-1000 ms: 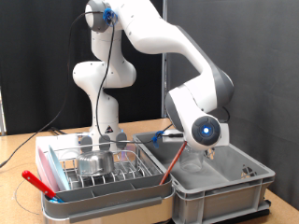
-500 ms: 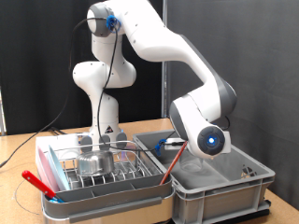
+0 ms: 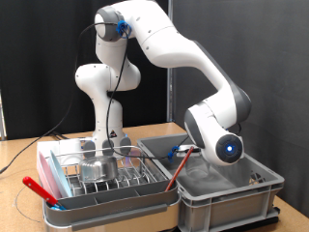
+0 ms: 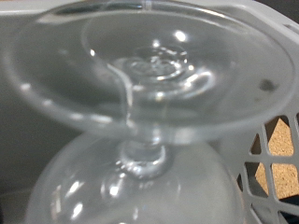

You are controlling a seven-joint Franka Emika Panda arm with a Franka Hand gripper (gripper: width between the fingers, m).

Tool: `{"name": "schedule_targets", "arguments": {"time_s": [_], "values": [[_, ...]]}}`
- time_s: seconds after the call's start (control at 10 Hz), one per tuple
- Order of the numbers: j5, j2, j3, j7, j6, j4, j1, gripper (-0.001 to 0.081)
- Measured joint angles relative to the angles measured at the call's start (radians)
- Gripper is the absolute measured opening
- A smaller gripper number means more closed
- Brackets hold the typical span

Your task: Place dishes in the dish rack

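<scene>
Here the arm [image 3: 183,58] bends down over the grey tub [image 3: 232,198] at the exterior view's right, its wrist low inside the tub, so the tool itself is hidden there. The dish rack [image 3: 106,179] sits just beside the tub at the exterior view's left, on the table [image 3: 19,188], holding a metal cup [image 3: 97,168]; a red-handled utensil [image 3: 39,188] rests on its rim. In the wrist view a clear stemmed glass [image 4: 149,112] fills the frame, standing upside down directly ahead of the tool, stem upright in the view. Whether the tool's fingers are spread or pinching, I cannot tell.
</scene>
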Motion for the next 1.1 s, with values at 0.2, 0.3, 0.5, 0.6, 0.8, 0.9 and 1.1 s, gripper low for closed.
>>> {"name": "schedule_targets", "arguments": {"time_s": [0.2, 0.3, 0.5, 0.6, 0.8, 0.9, 1.1], "values": [[0.0, 0.001, 0.003, 0.0, 0.007, -0.007, 0.013, 0.0808], [0.0, 0.001, 0.003, 0.0, 0.007, -0.008, 0.015, 0.0808], [0.002, 0.005, 0.003, 0.006, -0.023, -0.008, 0.015, 0.0808], [0.004, 0.012, 0.003, 0.012, -0.047, -0.006, 0.015, 0.0808], [0.003, 0.022, 0.0, 0.028, -0.081, -0.004, 0.015, 0.0808], [-0.001, 0.025, -0.002, 0.048, -0.083, -0.006, 0.015, 0.0808], [-0.007, 0.04, -0.004, 0.072, -0.079, -0.008, 0.016, 0.0808]]}}
